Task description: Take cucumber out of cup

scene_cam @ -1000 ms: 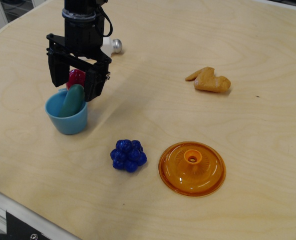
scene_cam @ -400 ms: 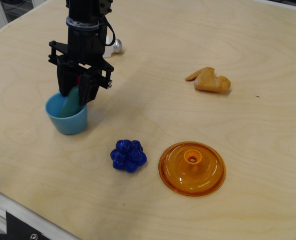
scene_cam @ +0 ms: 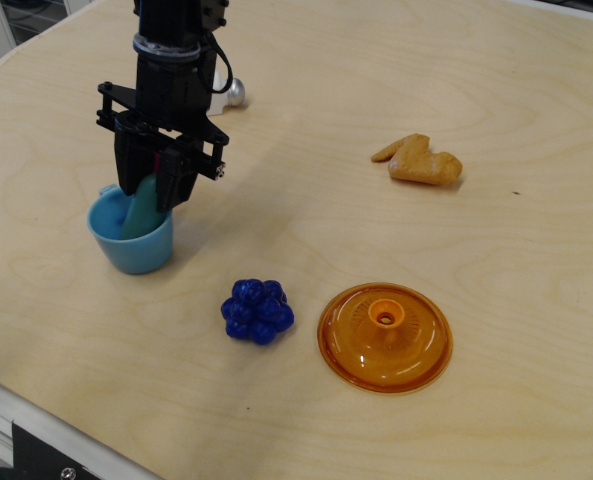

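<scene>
The light blue cup (scene_cam: 131, 243) stands on the wooden table at the left. The teal-green cucumber (scene_cam: 140, 212) leans inside it, its upper end sticking out above the rim. My black gripper (scene_cam: 152, 189) comes down from above and is shut on the cucumber's upper end, fingers on either side of it. The cucumber's lower end is still inside the cup. The cup stands upright.
A blue bumpy berry cluster (scene_cam: 257, 311) lies right of the cup. An orange dome lid (scene_cam: 385, 336) sits further right. A tan chicken-wing toy (scene_cam: 419, 160) lies at the back right. A silver-white object (scene_cam: 228, 93) peeks out behind the arm.
The gripper came down from open above the cup and closed on the cucumber. The red toy behind the cup is now hidden by the gripper. The cup has shifted slightly left.
</scene>
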### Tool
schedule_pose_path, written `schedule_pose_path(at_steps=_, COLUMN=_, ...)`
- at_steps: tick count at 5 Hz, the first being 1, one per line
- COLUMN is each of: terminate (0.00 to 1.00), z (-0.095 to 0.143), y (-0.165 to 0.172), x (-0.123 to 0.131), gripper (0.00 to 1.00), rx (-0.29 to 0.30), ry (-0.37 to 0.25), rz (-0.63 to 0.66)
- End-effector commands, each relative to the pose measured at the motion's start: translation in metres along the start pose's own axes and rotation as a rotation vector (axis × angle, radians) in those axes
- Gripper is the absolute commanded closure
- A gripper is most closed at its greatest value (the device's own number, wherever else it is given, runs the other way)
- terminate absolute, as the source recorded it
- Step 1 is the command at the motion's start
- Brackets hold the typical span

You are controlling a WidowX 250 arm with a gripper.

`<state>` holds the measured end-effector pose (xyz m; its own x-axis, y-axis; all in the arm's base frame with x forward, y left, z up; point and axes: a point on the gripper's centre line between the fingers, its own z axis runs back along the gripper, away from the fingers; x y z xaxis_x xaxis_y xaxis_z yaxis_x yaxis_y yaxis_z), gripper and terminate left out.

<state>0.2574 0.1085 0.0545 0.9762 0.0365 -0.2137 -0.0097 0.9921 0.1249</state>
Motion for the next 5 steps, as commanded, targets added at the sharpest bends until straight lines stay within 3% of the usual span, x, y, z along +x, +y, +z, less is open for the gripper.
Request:
schedule_pose_path(at_steps=1, terminate=0.0, z=0.052, y=0.016, x=-0.008, gripper=1.0, rx=0.058, ry=-0.103, rz=0.094)
schedule_pose_path(at_steps=2, terminate=0.0, z=0.071, y=0.009, x=-0.002, gripper=1.0, rx=0.033, ry=-0.162, rz=0.084)
schedule_pose_path(at_steps=3, terminate=0.0, z=0.085, y=-0.011, x=0.009, gripper=1.0, rx=0.007, ry=-0.179, rz=0.04)
schedule_pose_path(at_steps=4, terminate=0.0, z=0.09, y=-0.035, x=0.024, gripper=1.0, rx=-0.028, ry=-0.188, rz=-0.011)
schedule_pose_path(at_steps=5, terminate=0.0, z=0.076, y=-0.057, x=0.04, gripper=1.0, rx=-0.054, ry=-0.146, rz=-0.037)
